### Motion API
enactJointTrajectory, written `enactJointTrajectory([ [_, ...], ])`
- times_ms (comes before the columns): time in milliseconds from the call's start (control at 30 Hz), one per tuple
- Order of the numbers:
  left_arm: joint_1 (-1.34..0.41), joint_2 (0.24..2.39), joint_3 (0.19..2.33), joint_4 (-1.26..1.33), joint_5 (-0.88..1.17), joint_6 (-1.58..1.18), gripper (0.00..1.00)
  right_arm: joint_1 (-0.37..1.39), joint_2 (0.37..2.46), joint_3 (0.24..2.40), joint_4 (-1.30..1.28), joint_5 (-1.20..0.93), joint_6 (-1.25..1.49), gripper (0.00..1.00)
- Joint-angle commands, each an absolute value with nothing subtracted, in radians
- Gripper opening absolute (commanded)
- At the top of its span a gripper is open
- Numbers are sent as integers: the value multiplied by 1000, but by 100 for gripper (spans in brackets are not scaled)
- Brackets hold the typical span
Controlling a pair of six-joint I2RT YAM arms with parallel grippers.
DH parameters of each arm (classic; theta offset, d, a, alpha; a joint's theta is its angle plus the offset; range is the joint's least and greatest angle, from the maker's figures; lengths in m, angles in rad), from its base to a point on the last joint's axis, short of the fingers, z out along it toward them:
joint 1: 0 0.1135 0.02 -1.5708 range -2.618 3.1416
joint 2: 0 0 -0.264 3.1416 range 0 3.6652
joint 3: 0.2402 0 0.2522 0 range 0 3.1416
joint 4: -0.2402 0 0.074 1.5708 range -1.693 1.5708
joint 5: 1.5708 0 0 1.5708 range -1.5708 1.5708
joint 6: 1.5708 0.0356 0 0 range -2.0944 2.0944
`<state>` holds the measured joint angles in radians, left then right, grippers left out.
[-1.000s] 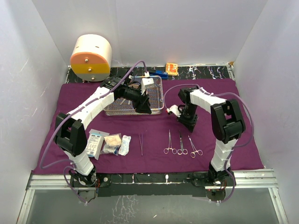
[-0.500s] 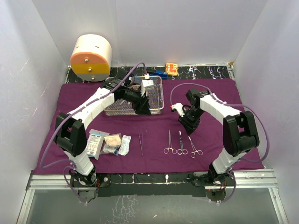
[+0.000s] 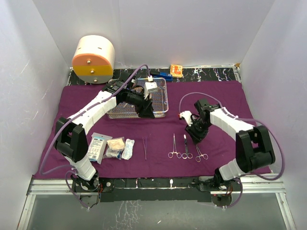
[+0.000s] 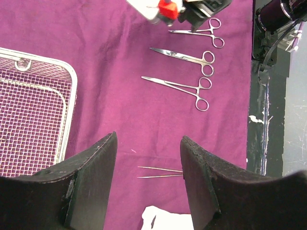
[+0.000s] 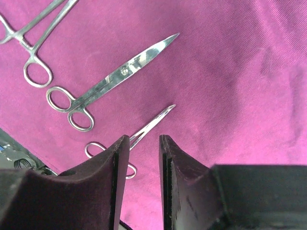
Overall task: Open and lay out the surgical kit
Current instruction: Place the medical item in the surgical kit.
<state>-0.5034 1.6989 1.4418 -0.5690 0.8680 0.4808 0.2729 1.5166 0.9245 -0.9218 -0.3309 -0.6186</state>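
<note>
Forceps of thin steel [image 3: 186, 147] lie before the rectangular silver wire-mesh tray [image 3: 122, 112]; right gripper [image 5: 143, 143], barely parted, empty, has swung over them, likely tidying; left gripper [image 4: 148, 143] gapes empty.

Bright, even light; soft shadows, sharp focus.

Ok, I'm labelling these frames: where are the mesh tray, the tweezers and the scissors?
Mesh tray [image 4: 33, 124]: left wrist view, on its bare mesh floor.
Tweezers [image 3: 144, 148]: top view, at the middle of their length.
Scissors [image 5: 125, 70]: right wrist view, on the pivot where the blades cross.
</note>
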Motion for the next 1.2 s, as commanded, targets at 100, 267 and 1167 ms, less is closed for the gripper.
enactJointTrajectory([
  [100,-508,1646,1434,-555,884,492,54,273,1306,809,-888,-316,-736,35],
  [267,-507,1651,1430,-555,872,507,54,275,1218,759,-923,-341,-808,41],
  [1167,-507,1715,1433,-569,795,564,54,476,1168,616,-773,-191,-914,78],
])
